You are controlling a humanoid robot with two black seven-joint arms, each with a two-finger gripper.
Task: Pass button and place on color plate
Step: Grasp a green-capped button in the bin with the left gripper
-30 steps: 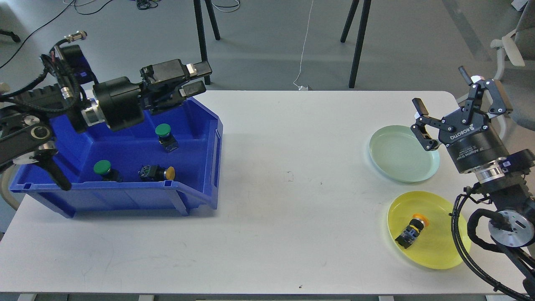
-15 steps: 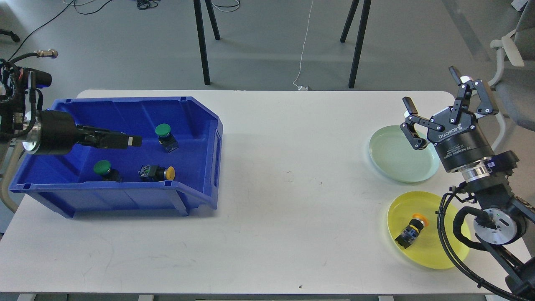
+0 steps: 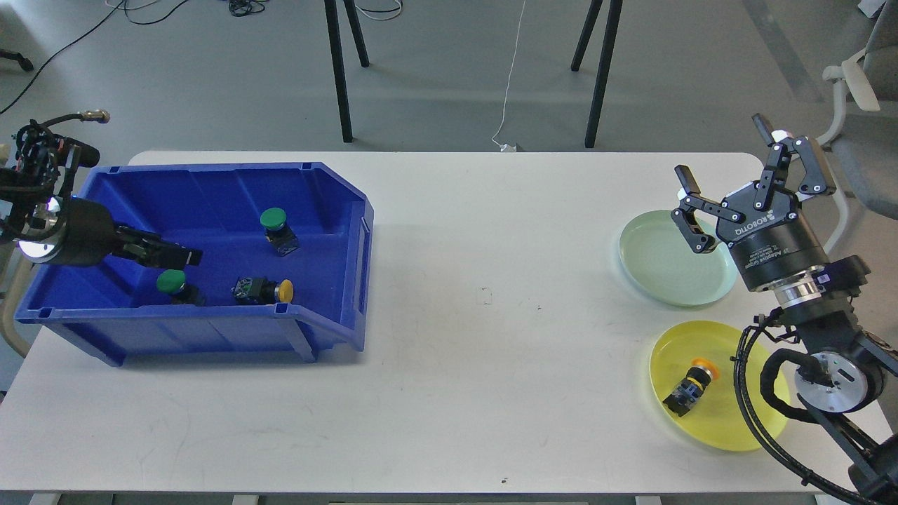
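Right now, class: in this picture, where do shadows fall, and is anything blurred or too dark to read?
Head view: the blue bin casts a soft shadow rightward on the white table; everything is sharp; no strong glare; the left gripper is dark against the bin, its fingers hard to separate; the right gripper reads clearly, open.

Deep blue bin (image 3: 210, 189) on a white table (image 3: 456, 393). Inside it, two green-capped buttons (image 3: 273, 219) (image 3: 170, 281) and a yellow-capped one (image 3: 284, 290) on dark bodies. Over right, a pale mint plate (image 3: 659, 270), a bright yellow plate (image 3: 729, 428) carrying an orange-capped button (image 3: 691, 386), black body. Both arms black.
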